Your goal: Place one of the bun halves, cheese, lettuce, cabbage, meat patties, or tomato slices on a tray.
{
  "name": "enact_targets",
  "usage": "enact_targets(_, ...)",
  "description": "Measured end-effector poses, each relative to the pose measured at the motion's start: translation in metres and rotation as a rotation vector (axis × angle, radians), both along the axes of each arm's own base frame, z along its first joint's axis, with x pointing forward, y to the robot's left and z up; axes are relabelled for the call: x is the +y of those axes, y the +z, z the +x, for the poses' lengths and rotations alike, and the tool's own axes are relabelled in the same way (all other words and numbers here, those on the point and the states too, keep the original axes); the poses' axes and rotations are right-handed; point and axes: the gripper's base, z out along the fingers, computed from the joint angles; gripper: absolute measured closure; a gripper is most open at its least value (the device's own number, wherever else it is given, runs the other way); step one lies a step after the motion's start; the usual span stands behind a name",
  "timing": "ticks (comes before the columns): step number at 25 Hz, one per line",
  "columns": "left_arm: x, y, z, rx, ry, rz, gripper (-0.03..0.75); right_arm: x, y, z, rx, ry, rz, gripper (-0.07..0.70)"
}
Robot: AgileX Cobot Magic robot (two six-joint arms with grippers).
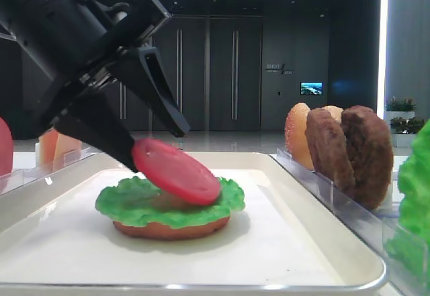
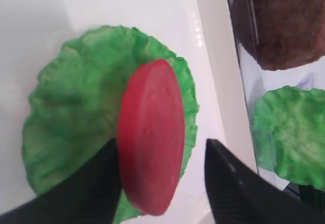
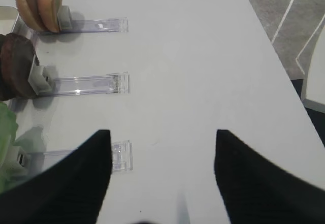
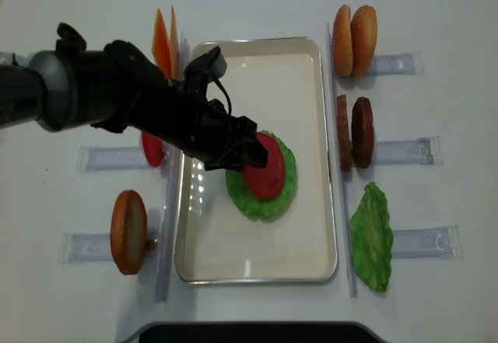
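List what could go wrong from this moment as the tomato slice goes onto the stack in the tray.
1. The tomato slice sits tilted on the lettuce, leaning against a finger of the left gripper; it may slide off toward the right edge of the leaf.
2. The jaws stand apart, with one finger close over the lettuce; pulling back could drag the leaf off the bun half.
3. A sliding slice could end up on the bare tray rather than on the stack.

Red tomato slice (image 1: 176, 171) sits tilted on the ruffled green lettuce (image 1: 134, 202), which lies over a flat bun half (image 1: 171, 229) mid white tray (image 1: 322, 256). Two brown patties (image 4: 352, 131) stand on edge right of the tray.
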Motion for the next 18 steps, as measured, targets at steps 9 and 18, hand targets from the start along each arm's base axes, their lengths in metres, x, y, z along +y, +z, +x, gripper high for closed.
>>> enact_targets(9,0.022,0.059,0.033,-0.052,0.049,0.154,0.216,0.0,0.0,0.0,0.0,0.001,0.001,0.21)
enact_targets(18,0.045,0.114,0.055,-0.131,0.232,0.551,0.263,0.0,0.0,0.0,0.0,0.001,0.001,0.21)
